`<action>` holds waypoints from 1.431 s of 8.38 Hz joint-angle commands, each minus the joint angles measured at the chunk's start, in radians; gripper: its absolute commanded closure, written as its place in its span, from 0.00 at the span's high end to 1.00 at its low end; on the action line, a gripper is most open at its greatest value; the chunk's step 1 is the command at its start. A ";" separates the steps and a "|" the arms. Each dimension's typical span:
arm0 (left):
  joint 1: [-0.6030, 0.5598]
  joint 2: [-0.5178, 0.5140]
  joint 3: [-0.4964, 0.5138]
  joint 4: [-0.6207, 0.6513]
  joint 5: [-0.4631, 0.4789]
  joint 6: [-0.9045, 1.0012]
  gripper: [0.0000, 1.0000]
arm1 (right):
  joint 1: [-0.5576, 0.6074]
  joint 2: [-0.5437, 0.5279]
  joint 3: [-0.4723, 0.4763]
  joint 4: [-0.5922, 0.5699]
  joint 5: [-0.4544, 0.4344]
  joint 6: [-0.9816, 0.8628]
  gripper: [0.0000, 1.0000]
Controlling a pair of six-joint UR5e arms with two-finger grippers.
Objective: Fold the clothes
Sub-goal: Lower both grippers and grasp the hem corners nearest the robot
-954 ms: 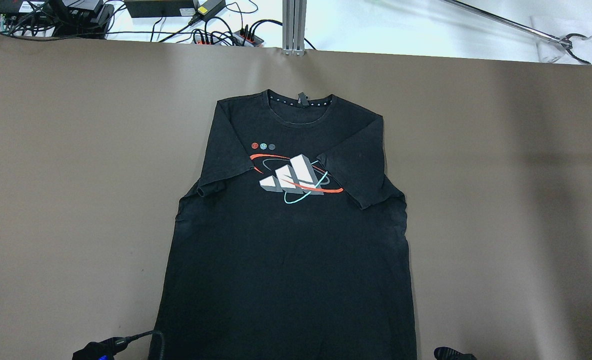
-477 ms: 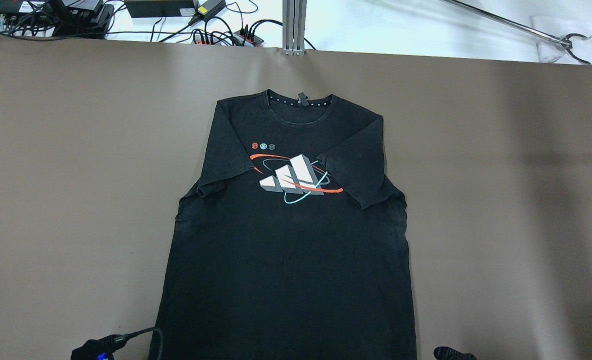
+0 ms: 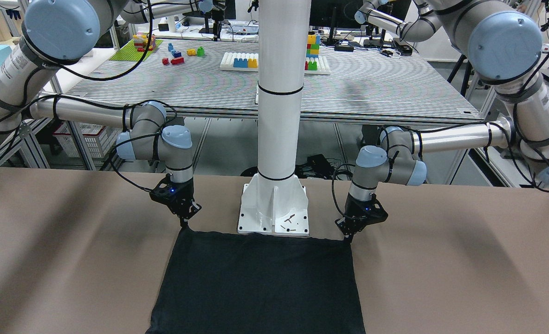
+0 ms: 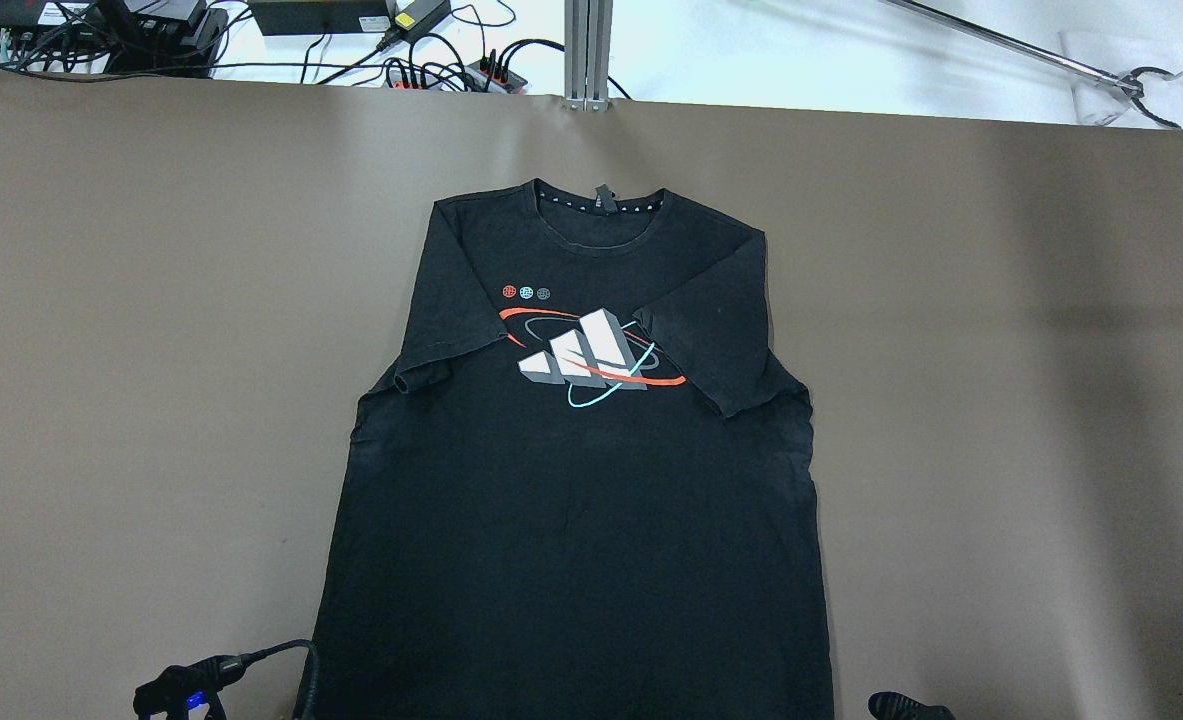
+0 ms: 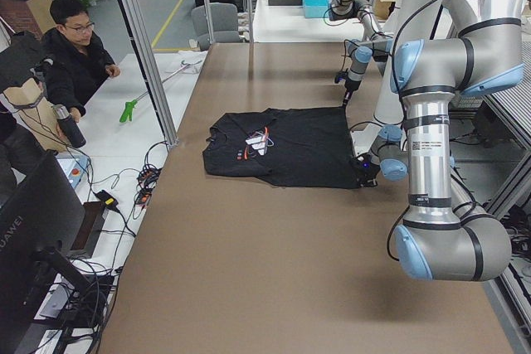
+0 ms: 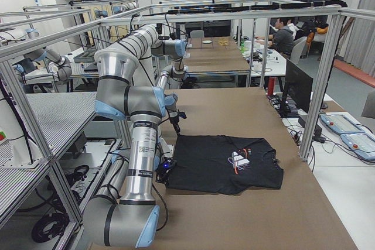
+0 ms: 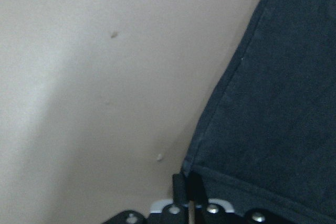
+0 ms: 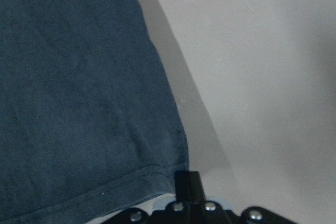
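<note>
The clothes are a black T-shirt (image 4: 571,480) with a white, red and cyan chest print. It lies flat on the brown table, collar far from me, both sleeves folded in over the chest. In the front-facing view its plain hem end (image 3: 260,283) lies before the white pillar. My left gripper (image 3: 348,237) is closing on the hem corner on my left, seen close in the left wrist view (image 7: 189,192). My right gripper (image 3: 183,224) is shut on the other hem corner, seen in the right wrist view (image 8: 186,187). Both are low at the table.
The white pillar (image 3: 279,116) and its base plate (image 3: 274,211) stand between my two grippers, just behind the hem. Cables and power strips (image 4: 431,60) lie past the table's far edge. A seated person (image 5: 75,47) is beyond that edge.
In the overhead view my left gripper's body has shifted slightly left along the near edge. The shirt and my right gripper have not visibly moved.
</note>
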 commanded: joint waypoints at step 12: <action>-0.374 -0.139 -0.110 0.128 -0.229 0.415 0.00 | 0.458 0.351 -0.010 -0.373 0.342 -0.393 0.00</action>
